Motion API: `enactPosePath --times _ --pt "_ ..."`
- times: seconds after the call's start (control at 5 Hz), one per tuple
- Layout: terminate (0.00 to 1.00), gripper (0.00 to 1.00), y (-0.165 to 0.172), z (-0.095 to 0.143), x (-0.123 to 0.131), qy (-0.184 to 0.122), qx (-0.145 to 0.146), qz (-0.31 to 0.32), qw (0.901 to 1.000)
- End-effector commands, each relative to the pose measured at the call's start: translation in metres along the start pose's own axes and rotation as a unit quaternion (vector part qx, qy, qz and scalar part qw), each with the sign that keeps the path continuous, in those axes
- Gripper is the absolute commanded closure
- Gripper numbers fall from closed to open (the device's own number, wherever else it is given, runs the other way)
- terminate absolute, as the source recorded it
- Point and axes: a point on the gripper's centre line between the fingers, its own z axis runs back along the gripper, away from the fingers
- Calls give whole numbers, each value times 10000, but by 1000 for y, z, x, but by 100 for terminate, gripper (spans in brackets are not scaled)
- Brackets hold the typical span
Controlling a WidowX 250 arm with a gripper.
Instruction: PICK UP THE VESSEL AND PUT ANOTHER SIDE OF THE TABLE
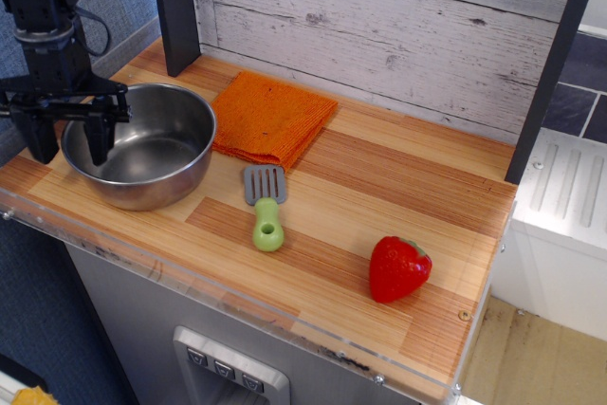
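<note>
parted jaws astride vessel point(142, 146) rim

The arm is black throughout, matte, with a blocky, stacked build. Its upper section, at the top left above the bowl point(142, 145), is a chunky housing with ridged, knobbly edges and small recesses; fine detail there is too dark to make out. A thin black cable loops out from the housing's right side and curves back in lower down. Below that sits a plainer, roughly square wrist block with a slightly greyer face. A thin horizontal crossbar runs under it, with a small pale spot at its right end. The gripper point(66, 142) has two flat, dark, rectangular fingers point(98, 138) hanging from that bar.
</note>
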Motion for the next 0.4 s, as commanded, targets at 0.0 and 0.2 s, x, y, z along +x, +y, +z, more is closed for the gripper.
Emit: enactPosePath --times 0.0,0.2 --pt "0 0 -8 39 8 -371 94 -366 9986" --pt "0 0 -18 70 14 -560 49 -621 9965"
